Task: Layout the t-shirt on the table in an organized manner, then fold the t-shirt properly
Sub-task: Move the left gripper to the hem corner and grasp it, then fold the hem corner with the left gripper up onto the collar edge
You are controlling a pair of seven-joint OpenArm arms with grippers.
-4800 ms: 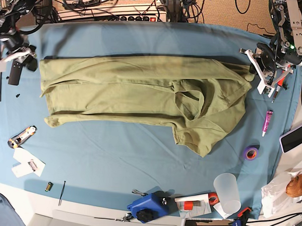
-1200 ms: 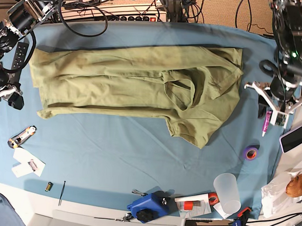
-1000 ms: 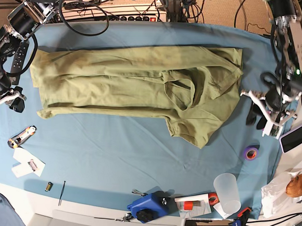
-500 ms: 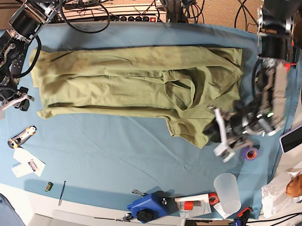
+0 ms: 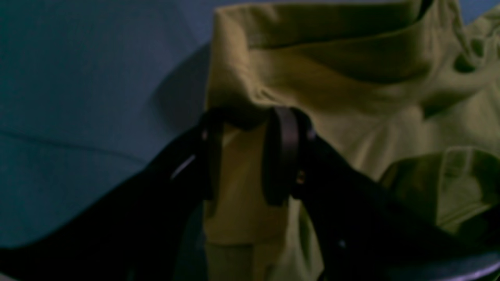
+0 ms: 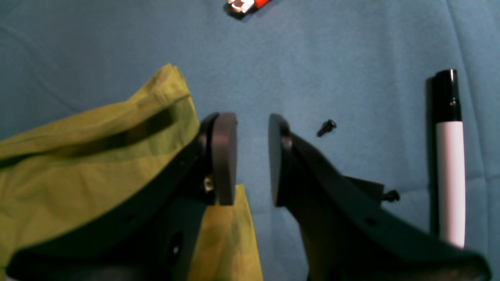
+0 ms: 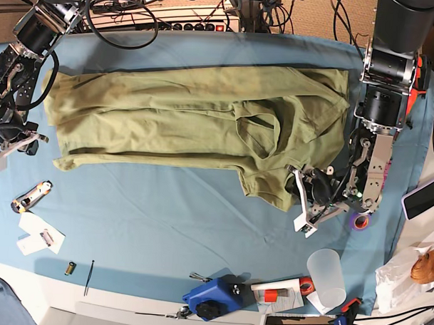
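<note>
The olive t-shirt (image 7: pixel 183 111) lies spread across the blue-covered table (image 7: pixel 165 210), with one sleeve folded over near the middle and a flap hanging toward the front right. My left gripper (image 7: pixel 300 201) sits at that front right flap. In the left wrist view it (image 5: pixel 248 121) is open, its dark fingers (image 5: pixel 281 156) astride the edge of the t-shirt (image 5: pixel 351 97). My right gripper (image 7: pixel 14 147) is just off the shirt's left end. It (image 6: pixel 252 125) is open over bare cloth, with the t-shirt (image 6: pixel 97 156) under its left finger.
A purple tape roll (image 7: pixel 359 220), a clear cup (image 7: pixel 327 277) and a blue tool (image 7: pixel 212 298) sit at the front right. A utility knife (image 7: pixel 32 195) and paper (image 7: pixel 40 235) lie front left. A marker (image 6: pixel 449 156) and a small screw (image 6: pixel 326 127) lie beside my right gripper.
My left arm has swung from the table's right edge down and inward to the shirt's front right flap. My right gripper has drifted slightly toward the front. The shirt has stayed put over the last second.
</note>
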